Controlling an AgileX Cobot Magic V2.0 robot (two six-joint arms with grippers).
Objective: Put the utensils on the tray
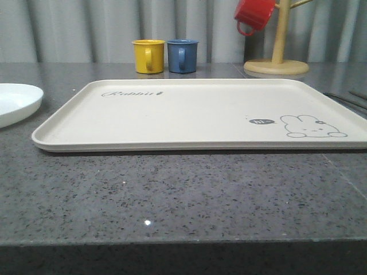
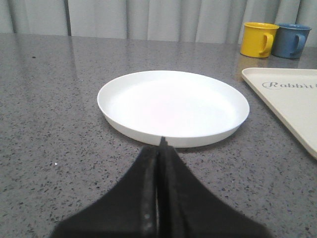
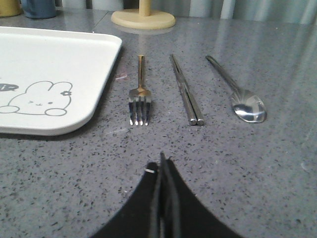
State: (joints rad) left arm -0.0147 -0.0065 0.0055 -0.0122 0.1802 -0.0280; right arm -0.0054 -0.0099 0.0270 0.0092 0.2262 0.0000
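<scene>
Closed, empty right hand [image 3: 162,161] seemingly faces fork [image 3: 139,94] tines, handle pointing away.

The tray [image 1: 189,112] carries the only readable writing. The word "Rabbit" stands in thin grey script near its far left corner, followed by a small dark mark; in the left wrist view the same script shows at the tray's corner as "Rabbit", its last letters close to the picture's edge. Near the tray's near right corner, beside the line-drawn rabbit, sits a small dark speech bubble that seems to read "hi~".
</scene>
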